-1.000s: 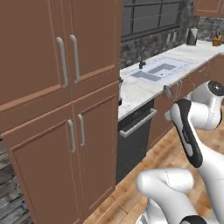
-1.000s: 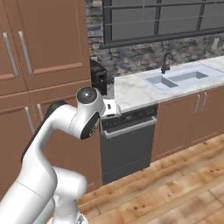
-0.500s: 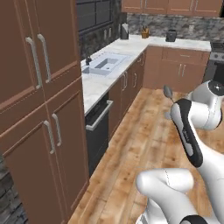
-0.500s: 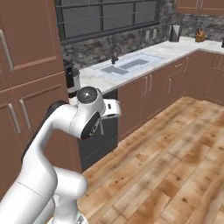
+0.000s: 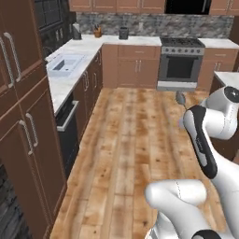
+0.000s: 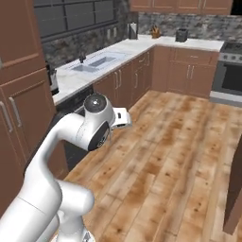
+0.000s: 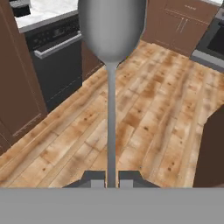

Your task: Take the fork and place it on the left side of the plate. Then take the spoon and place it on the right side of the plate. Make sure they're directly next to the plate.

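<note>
My gripper [image 7: 112, 177] is shut on the thin handle of the spoon [image 7: 112, 30], an all-grey metal spoon. Its oval bowl points away from the hand, over the wooden floor. In the left base view the spoon [image 5: 179, 98] sticks up as a small grey shape just past the arm's upper link, in front of the oven. In the right base view my white hand [image 6: 121, 118] is held out above the floor in the middle of the kitchen. The fork and the plate are out of view.
A white counter with a sink [image 5: 65, 65] runs along the left, with a black dishwasher [image 5: 67, 126] below it. A steel oven [image 5: 179, 67] stands at the far wall. A dark cabinet side [image 7: 210, 148] is near on the right. Tall brown cabinets [image 5: 18, 116] rise at the left.
The whole picture has swung as the base turns: the sink counter slid left and the far wall with the oven came into view. The spoon stays in the shut gripper.
</note>
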Tool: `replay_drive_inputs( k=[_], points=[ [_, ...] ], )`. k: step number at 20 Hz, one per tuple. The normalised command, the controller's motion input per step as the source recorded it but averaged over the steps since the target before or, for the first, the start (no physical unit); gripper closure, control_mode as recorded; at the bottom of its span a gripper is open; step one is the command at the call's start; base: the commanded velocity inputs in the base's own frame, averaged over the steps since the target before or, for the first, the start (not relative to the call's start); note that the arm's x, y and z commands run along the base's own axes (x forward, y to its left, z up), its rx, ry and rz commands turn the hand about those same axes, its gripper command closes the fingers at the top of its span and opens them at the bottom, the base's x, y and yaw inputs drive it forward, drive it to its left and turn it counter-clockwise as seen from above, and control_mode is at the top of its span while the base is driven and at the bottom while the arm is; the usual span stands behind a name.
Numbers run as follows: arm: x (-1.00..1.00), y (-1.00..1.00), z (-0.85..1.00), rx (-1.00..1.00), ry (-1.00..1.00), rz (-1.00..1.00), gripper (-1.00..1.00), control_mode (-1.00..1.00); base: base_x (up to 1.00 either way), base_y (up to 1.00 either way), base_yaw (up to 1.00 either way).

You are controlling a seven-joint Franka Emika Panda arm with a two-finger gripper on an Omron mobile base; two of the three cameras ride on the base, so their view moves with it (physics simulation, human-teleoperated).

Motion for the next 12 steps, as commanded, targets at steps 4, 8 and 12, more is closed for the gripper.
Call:
replay_drive_inputs(
  k=[4, 8, 12],
  points=[
    [0.00, 0.00, 0.00, 0.00, 0.00, 0.00, 1.00, 1.00, -0.73, -0.58, -0.40],
    [0.00, 0.00, 0.00, 0.00, 0.00, 0.00, 1.00, 1.00, -0.60, -0.96, -0.29],
    [0.00, 0.00, 0.00, 0.00, 0.00, 0.00, 1.00, 1.00, -0.39, -1.00, -0.19]
  ],
)
